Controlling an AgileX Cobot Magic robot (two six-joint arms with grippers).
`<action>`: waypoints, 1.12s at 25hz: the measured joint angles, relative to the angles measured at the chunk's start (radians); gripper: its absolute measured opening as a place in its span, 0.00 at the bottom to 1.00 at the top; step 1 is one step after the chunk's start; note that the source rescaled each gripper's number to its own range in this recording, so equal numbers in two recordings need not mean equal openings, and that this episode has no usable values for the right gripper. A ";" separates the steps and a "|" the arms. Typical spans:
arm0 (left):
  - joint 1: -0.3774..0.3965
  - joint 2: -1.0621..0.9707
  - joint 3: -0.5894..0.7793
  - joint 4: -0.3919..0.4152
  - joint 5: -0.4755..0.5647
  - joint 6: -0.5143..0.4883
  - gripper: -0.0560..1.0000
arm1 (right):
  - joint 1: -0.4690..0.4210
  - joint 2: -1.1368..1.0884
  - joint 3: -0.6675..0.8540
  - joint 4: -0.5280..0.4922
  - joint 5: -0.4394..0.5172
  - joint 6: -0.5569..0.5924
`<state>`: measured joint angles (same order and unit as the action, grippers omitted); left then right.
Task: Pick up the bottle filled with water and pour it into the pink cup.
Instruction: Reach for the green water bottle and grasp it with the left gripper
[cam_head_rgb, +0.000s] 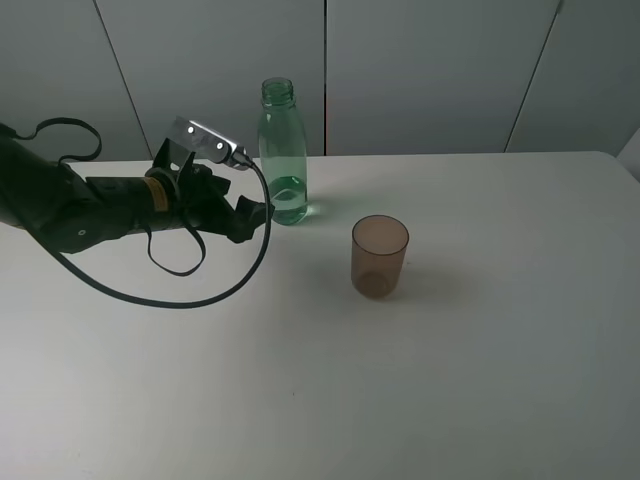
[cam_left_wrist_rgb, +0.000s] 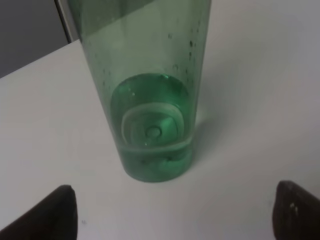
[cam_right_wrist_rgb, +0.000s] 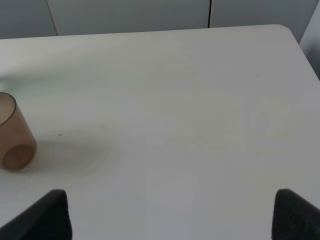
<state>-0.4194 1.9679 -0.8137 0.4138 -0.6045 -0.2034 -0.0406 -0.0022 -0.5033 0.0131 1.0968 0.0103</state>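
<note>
While the bottle (cam_head_rgb: 281, 160) stands on the table (cam_head_rgb: 450, 380), the left gripper (cam_left_wrist_rgb: 172, 215) sits just beside it.
Its jaws are wide open and hold nothing.

The desk (cam_head_rgb: 480, 380) is viewed from high up, facing the wall (cam_head_rgb: 440, 70). The bottle (cam_left_wrist_rgb: 150, 100) is seen close ahead of the left hand (cam_left_wrist_rgb: 172, 215); the cup (cam_right_wrist_rgb: 15, 135), shared with the high view, farther beyond the right hand (cam_right_wrist_rgb: 171, 216).
</note>
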 joint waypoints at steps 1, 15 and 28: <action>0.000 0.008 -0.011 0.000 -0.002 0.005 1.00 | 0.000 0.000 0.000 0.000 0.000 0.000; -0.023 0.113 -0.137 -0.010 -0.012 -0.001 1.00 | 0.000 0.000 0.000 0.000 0.000 0.000; -0.048 0.149 -0.188 -0.050 -0.009 0.020 1.00 | 0.000 0.000 0.000 0.000 0.000 0.000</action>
<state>-0.4671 2.1164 -1.0015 0.3635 -0.6139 -0.1832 -0.0406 -0.0022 -0.5033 0.0131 1.0968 0.0103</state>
